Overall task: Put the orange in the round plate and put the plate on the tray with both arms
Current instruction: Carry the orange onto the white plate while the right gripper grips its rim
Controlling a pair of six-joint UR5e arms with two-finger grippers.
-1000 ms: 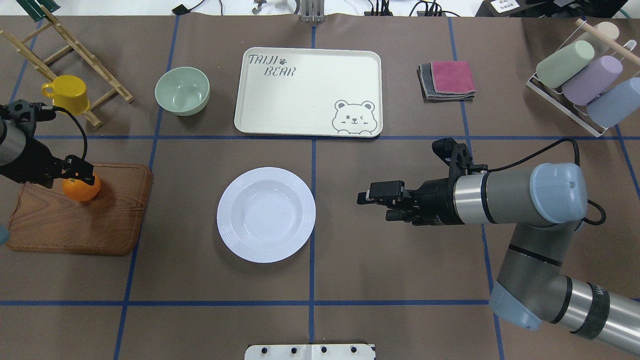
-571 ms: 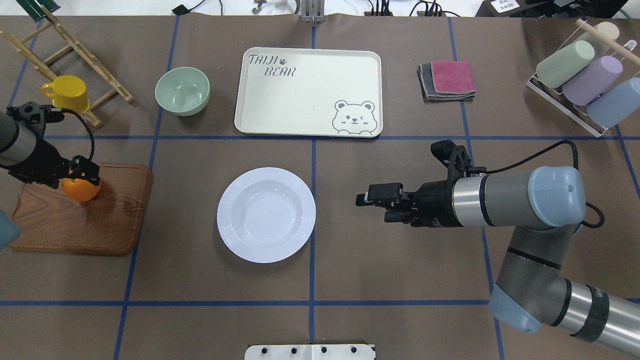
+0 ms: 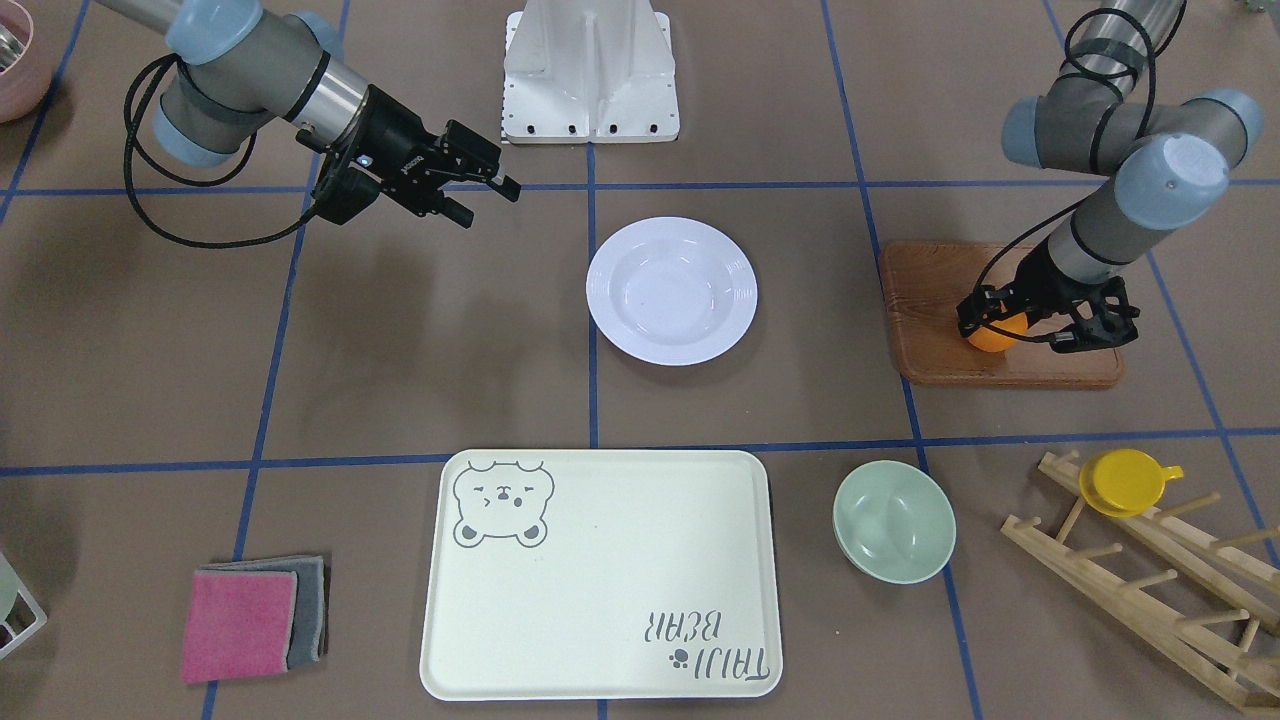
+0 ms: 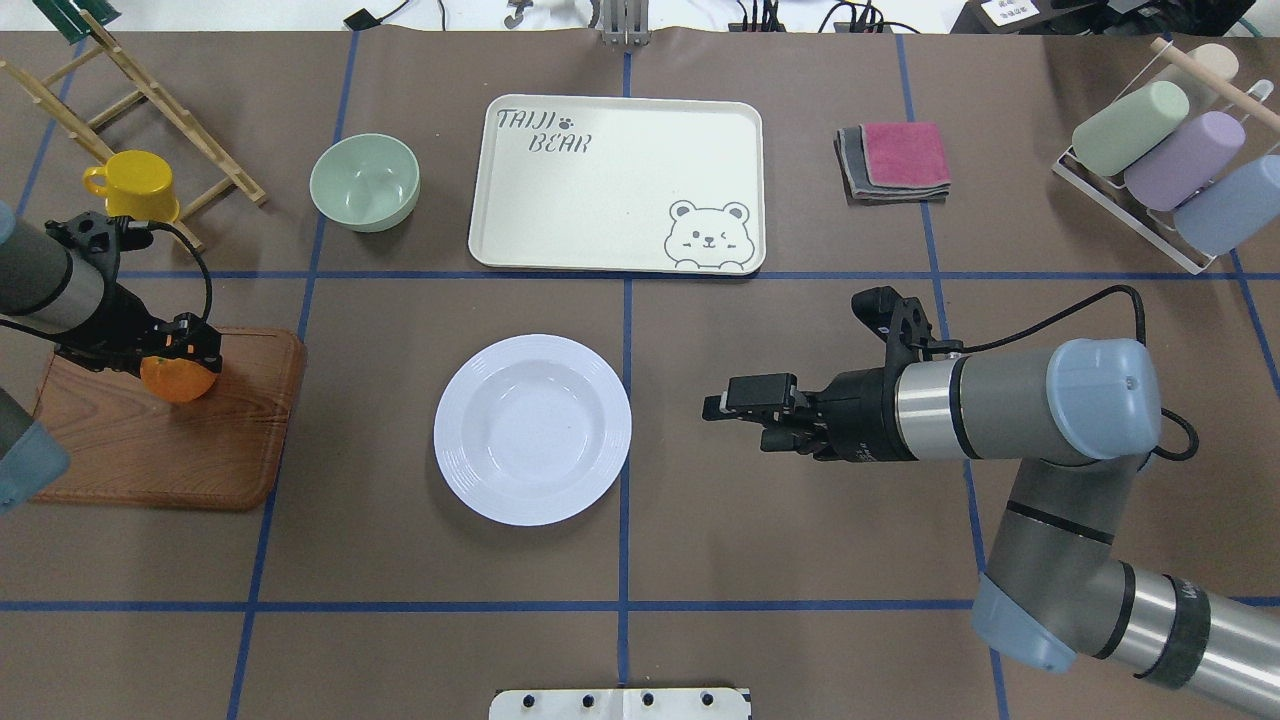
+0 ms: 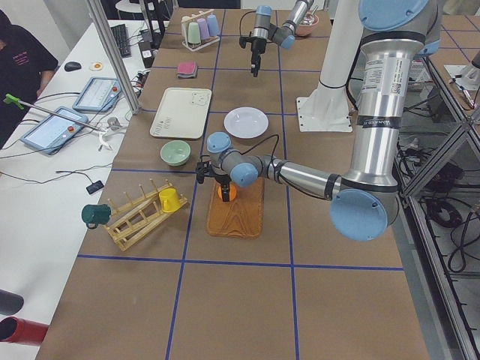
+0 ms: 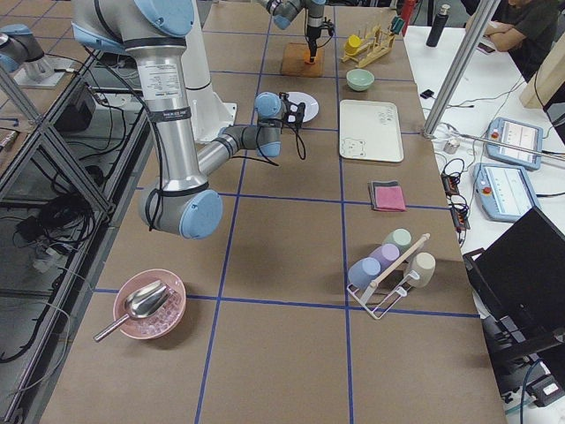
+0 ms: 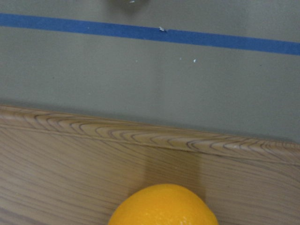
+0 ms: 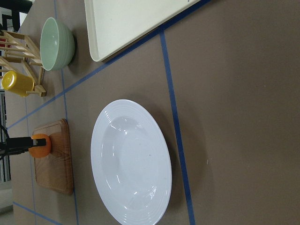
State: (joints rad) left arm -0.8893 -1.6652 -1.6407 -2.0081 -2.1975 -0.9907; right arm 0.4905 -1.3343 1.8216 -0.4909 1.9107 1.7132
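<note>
Table (image 4: 800, 520): covered in brown paper and crossed by blue tape lines; everything else is borne on it.
Right arm (image 4: 1000, 410): stretched out level above the table from the robot's right side, with its wrist turned toward the round plate.
Left arm (image 4: 40, 285): bent down over the wooden board on the robot's left side.
Tray (image 4: 620, 180): laid flat at the far middle of the table, beyond the round plate and apart from it; nothing is carried on it.
Wooden board (image 4: 160, 450): laid flat to the left of the round plate, well apart from it.
Round plate (image 4: 532, 428): set upright on the table between the two grippers, with nothing in it.
Green bowl (image 4: 364, 182): placed just beside the tray's left end, not touching it.
Right gripper (image 4: 740, 420): held in the air to the right of the round plate, clear of its rim; its jaws are parted and nothing is held between them.
Left gripper (image 4: 185, 350): just starting to close around the orange from above.
Orange (image 4: 178, 380): between the left gripper's open jaws over the far part of the wooden board, not yet clasped; whether the wood is touched cannot be told.
</note>
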